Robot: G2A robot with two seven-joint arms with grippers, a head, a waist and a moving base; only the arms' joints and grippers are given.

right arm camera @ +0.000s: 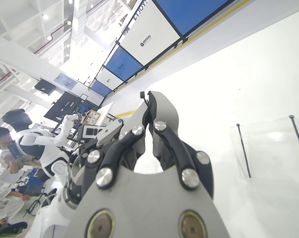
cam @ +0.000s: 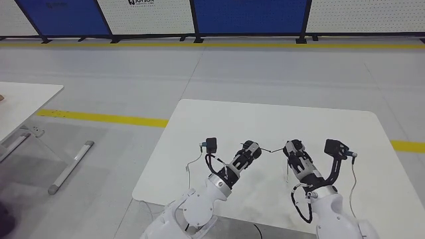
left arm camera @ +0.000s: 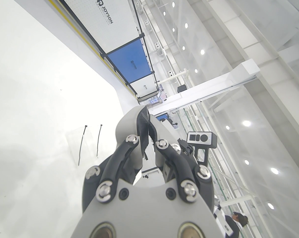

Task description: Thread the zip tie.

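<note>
Over the near middle of the white rectangular table (cam: 279, 116), the left gripper (cam: 252, 150) and the right gripper (cam: 289, 150) face each other tip to tip. Each claw is pressed together on its own thin black plastic zip tie (right arm camera: 142, 95), and the two ties meet in the gap between them. The right tie's small square head pokes out at the right gripper's tip. Farther along the table lies a clear plastic sheet (right arm camera: 268, 154), with two spare black zip ties (right arm camera: 243, 149) on it side by side and apart.
</note>
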